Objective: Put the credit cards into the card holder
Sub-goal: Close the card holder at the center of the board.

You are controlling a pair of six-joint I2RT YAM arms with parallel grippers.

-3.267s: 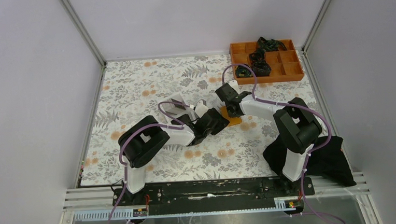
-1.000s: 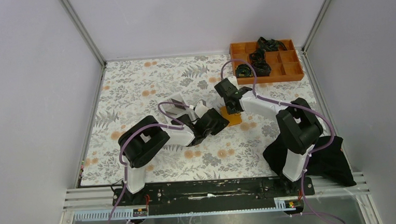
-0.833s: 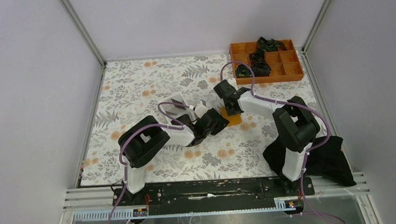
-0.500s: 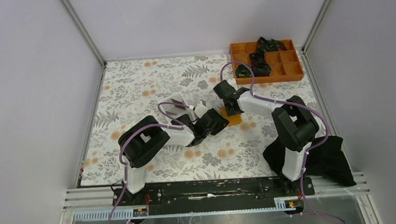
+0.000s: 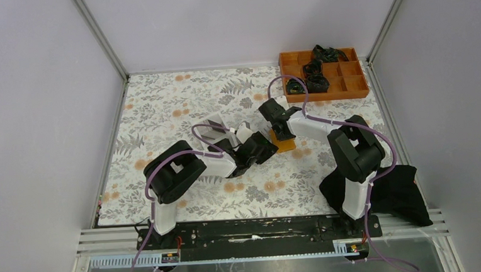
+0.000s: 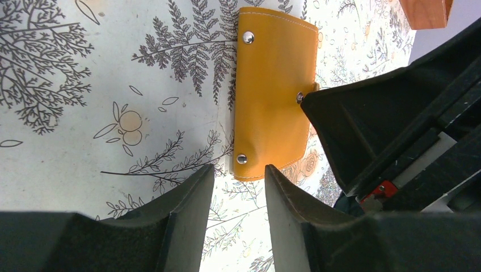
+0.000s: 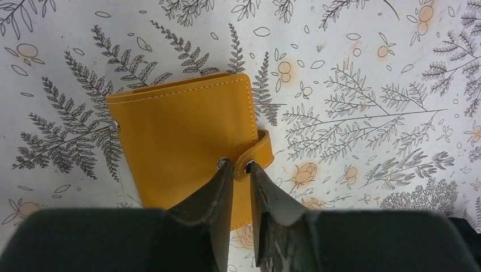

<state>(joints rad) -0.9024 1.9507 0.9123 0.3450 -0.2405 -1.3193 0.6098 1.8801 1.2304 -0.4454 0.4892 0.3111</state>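
The right fingers (image 7: 218, 195), pinched narrow on the card holder's (image 7: 181, 130) clasp tab (image 7: 261, 148), should peel up gently while the slightly parted, empty left fingers (image 6: 184, 209) pin it.

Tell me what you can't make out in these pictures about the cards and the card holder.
Credit cards: none show in any view; the closed card holder hides its inside.
Right pincer: right wrist view, its fingertips cover the clasp strap, so a grip can't be confirmed.
Orange tray: top view, its dark contents are too small to identify.
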